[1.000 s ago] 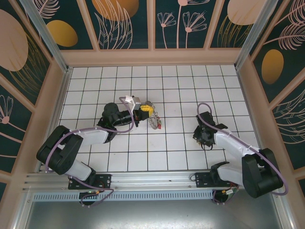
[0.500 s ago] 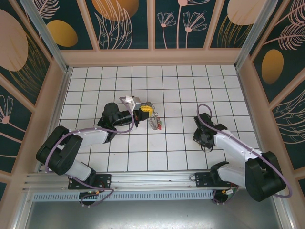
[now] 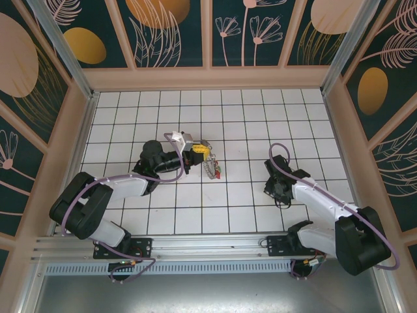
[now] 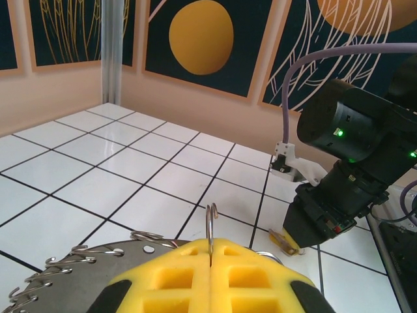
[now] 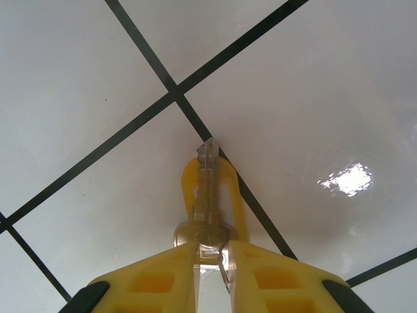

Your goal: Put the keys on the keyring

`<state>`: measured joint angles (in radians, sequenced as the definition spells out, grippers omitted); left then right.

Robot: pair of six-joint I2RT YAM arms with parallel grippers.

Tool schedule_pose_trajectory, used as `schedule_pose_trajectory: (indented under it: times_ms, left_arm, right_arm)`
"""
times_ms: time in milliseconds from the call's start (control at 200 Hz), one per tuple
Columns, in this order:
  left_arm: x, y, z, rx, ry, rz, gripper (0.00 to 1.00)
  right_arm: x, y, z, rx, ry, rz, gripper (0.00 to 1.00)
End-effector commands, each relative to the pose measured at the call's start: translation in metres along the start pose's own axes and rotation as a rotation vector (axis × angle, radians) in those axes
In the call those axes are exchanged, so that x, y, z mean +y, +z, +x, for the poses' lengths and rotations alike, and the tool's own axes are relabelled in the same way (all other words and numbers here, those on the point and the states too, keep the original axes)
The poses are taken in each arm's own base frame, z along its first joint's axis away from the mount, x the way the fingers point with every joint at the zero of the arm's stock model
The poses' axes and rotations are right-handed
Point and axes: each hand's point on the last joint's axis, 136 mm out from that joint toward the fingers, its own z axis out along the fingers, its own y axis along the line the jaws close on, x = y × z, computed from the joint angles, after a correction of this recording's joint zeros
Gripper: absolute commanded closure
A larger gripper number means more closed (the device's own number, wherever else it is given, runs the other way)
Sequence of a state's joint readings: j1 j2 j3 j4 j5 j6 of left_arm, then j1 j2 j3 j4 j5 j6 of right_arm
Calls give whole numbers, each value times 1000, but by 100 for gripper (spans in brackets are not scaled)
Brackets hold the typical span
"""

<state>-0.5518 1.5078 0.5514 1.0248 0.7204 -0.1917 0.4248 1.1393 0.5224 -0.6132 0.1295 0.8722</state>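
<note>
- Keyring: grey toothed hoop, over mid-floor, just R of the left gripper; it's held up in the air, clear of the tiles.
- Left wrist view: ring's rim fringed w/ small wire loops; one thin wire loop sticks up right at the tips of the left gripper.
- Left gripper: yellow fingers pressed together, no gap, clamped on the keyring.
- Small red bit at the ring's low end in the top view; too small to tell what it is.
- Key: brass/silver w/ yellow part around the blade, flat on a white tile across a black grout line, blade pointing away from the right gripper.
- Right gripper: jaws narrow, key's round head sits at the tips betw. the two yellow fingers; can't tell whether it's pinched.
- Same key seen from the left wrist: on the floor under the tip of the right gripper.
- Top view: right gripper points down at the floor, well apart from the keyring, to its R and a bit nearer the bases.
- Around: white tiles w/ black lines, dark walls w/ orange discs + leaf drawings.
</note>
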Motion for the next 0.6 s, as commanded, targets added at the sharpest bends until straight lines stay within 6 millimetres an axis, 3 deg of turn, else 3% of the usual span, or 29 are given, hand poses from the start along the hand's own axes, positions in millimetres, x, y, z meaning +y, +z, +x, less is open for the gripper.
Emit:
schedule_pose_trajectory:
  times_ms: [0, 405, 596]
  left_arm:
    - [-7, 2, -27, -64, 72, 22, 100]
    - [-7, 2, -26, -58, 72, 20, 100]
    - [-6, 1, -27, -61, 73, 14, 100]
  right_arm:
    - [-1, 2, 7, 35, -19, 19, 80]
    - [1, 5, 9, 50, -38, 16, 80]
    - [11, 5, 5, 47, -71, -8, 91]
